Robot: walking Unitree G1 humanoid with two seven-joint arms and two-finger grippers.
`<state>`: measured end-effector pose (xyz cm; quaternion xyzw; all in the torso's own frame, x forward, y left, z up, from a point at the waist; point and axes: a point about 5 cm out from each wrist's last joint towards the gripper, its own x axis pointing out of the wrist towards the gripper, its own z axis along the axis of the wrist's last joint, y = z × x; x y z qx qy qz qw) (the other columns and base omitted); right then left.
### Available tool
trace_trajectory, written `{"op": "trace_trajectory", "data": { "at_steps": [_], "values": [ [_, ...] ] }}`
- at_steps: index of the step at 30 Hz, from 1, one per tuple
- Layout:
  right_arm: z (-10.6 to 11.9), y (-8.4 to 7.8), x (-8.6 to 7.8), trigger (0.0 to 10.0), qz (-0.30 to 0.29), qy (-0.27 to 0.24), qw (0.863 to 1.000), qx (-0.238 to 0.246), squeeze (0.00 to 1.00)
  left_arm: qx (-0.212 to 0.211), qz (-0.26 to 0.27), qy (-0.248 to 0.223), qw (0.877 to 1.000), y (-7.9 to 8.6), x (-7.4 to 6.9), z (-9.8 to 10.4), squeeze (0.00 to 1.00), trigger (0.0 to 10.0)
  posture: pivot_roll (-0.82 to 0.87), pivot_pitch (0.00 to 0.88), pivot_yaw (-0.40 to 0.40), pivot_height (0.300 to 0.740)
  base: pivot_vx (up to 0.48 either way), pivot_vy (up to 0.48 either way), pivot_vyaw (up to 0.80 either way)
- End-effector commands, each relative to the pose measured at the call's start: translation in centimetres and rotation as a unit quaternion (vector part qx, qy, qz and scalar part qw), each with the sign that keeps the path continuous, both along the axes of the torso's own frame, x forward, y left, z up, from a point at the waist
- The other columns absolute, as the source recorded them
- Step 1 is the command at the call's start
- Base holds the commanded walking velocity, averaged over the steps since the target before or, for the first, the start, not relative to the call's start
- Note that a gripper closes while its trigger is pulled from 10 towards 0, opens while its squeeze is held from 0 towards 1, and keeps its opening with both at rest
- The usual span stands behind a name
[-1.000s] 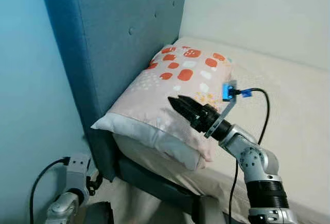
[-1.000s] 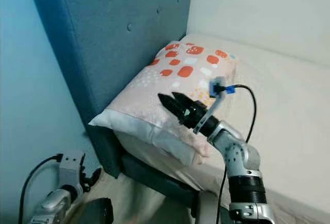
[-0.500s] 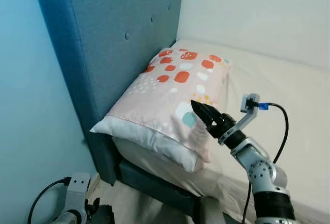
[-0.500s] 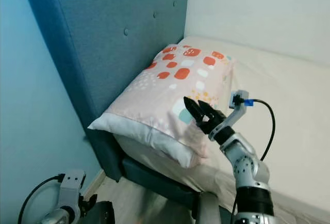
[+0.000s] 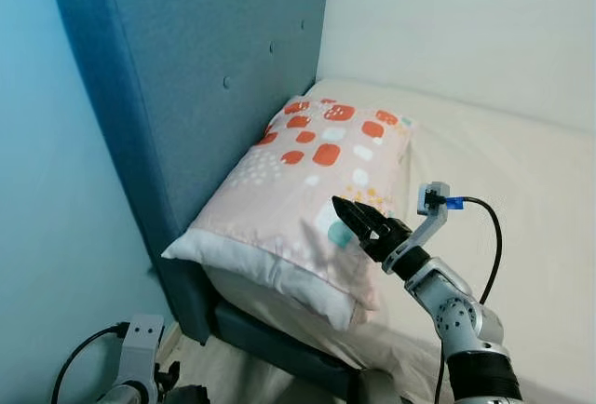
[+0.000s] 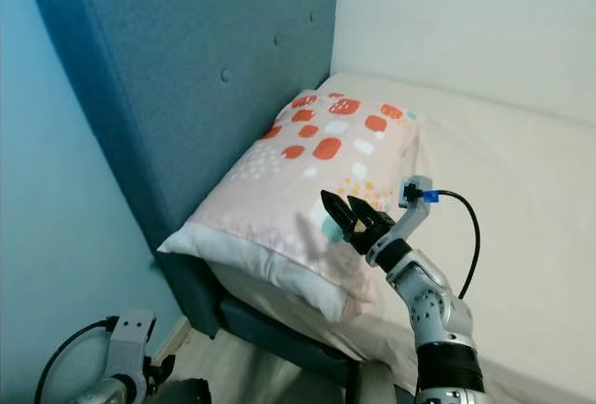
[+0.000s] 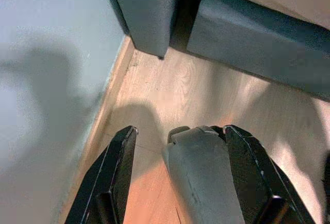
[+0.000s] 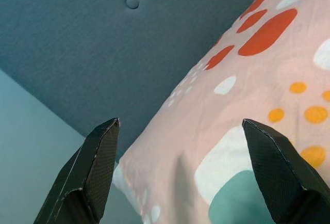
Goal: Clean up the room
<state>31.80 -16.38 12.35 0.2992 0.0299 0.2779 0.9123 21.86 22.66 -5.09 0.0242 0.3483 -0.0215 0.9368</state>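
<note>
A pink pillow (image 5: 298, 181) with orange, white and teal patches lies at the head of the bed, against the blue headboard (image 5: 205, 78). My right gripper (image 5: 346, 212) hovers just over the pillow's near right part and points at it. In the right wrist view the right gripper (image 8: 179, 126) is open, its fingers (image 8: 93, 167) spread wide with the pillow, the headboard and the light blue wall beyond them. My left arm (image 5: 138, 357) hangs idle low beside the bed. The left gripper (image 7: 180, 128) is open above the floor, with a grey rounded shape between its fingers.
The cream mattress (image 5: 503, 162) stretches to the right of the pillow, along a white wall (image 5: 466, 22). A light blue wall (image 5: 56, 199) stands close on the left. Wooden floor (image 7: 170, 90) and the dark bed base (image 7: 258, 33) lie below the left gripper.
The view has shifted. My right gripper drew back from the pillow's middle to its near right part. The left arm sank lower in view.
</note>
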Motion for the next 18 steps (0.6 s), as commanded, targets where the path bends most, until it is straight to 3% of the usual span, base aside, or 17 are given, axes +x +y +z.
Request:
{"op": "trace_trajectory", "data": {
  "at_steps": [1, 9, 13, 18],
  "values": [
    [-0.9, 0.0, -0.3, 10.0, -0.003, 0.012, 1.0, -0.009, 0.0, -0.004, 0.007, 0.029, 1.0, -0.3, -1.1, -0.9, 0.0, 10.0, 0.05, 0.012, -0.06, 0.601, 0.0, 0.0, 0.0],
    [-3.2, -0.2, -0.8, 10.0, -0.014, 0.047, 0.999, -0.019, 0.0, 0.005, 0.015, 0.062, 0.998, -0.2, -2.2, -1.6, 0.0, 10.0, 0.05, 0.01, -0.056, 0.636, 0.0, 0.0, 0.0],
    [-3.9, -0.3, -1.0, 10.0, -0.014, 0.057, 0.998, -0.025, 0.0, 0.014, 0.016, 0.078, 0.997, -0.1, -2.7, -2.0, 0.0, 10.0, 0.05, 0.005, -0.053, 0.656, -0.412, 0.0, 0.0],
    [-4.7, -0.5, -1.1, 10.0, -0.02, 0.07, 0.997, -0.031, 0.0, 0.02, 0.014, 0.083, 0.996, -0.1, -2.9, -2.1, 0.0, 10.0, 0.05, 0.0, -0.056, 0.676, 0.0, 0.0, 0.0]
  ]
}}
